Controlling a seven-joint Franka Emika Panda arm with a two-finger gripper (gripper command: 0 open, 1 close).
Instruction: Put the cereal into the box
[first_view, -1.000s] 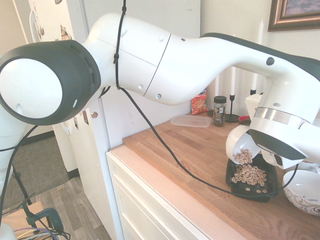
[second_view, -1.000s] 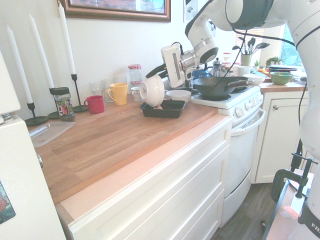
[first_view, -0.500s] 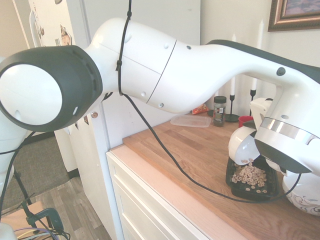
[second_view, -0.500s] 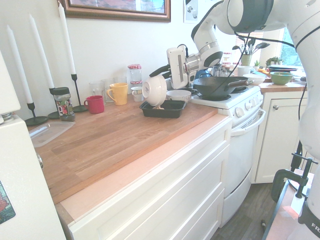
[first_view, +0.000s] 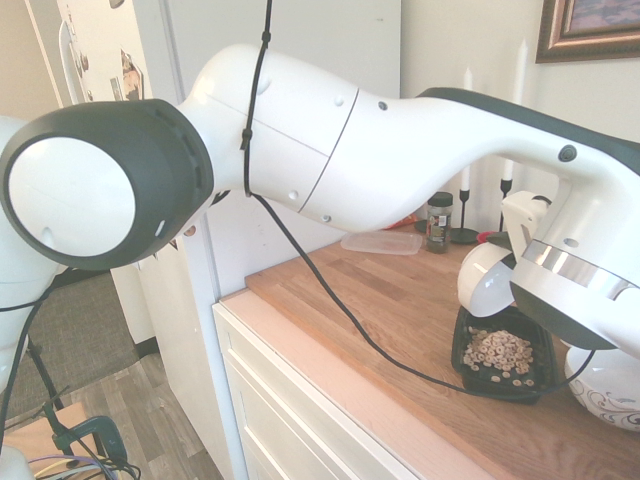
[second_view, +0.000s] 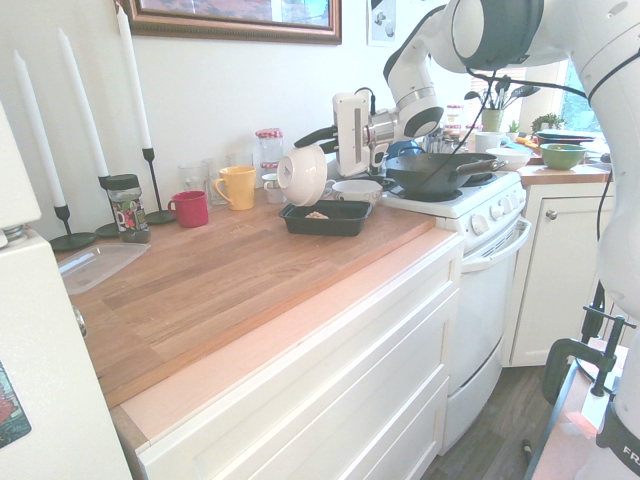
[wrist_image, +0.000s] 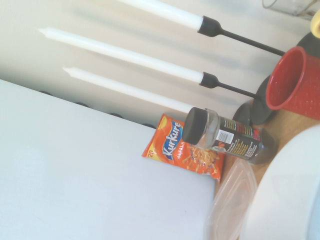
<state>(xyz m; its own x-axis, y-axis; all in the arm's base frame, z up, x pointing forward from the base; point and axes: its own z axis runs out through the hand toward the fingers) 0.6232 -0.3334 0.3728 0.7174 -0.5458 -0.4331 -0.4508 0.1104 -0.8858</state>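
tan cereal (first_view: 497, 353) lies as a loose heap of rings inside the black box (first_view: 464, 362), which sits on the wood surface (first_view: 400, 300) near its front edge, just left of the stove (second_view: 470, 205) in the second exterior view. the pile looks settled within the rim; i see no rings on the surface around it, though the far side of the box is hidden by the arm.

the gripper (second_view: 330, 160) is closed on a white bowl (second_view: 303, 175), held on its side directly above the box, apart from it, with its mouth facing the box and the arm. whether any cereal remains in the bowl cannot be told from these views.

risks from here, as i judge them:
- if rings cling inside the bowl, swinging it away too soon could drop them past the low rim onto the surface.
- the bowl hangs close over the box; lowering or turning it back carelessly could knock the rim and shove or tip the light tray, spilling what is already in.
- the grip is on the bowl's edge only, so a quick turn could let the bowl slip and fall on the cereal.
- a second white bowl (second_view: 357, 189) stands just right of the box, and a patterned bowl (first_view: 607, 384) shows at the near right in the first exterior view; the arm could clip these while retreating.
- further left, a yellow mug (second_view: 237, 186), a red mug (second_view: 189, 208), a jar (second_view: 127, 209) and candles (second_view: 79, 110) stand well apart, out of harm's way.
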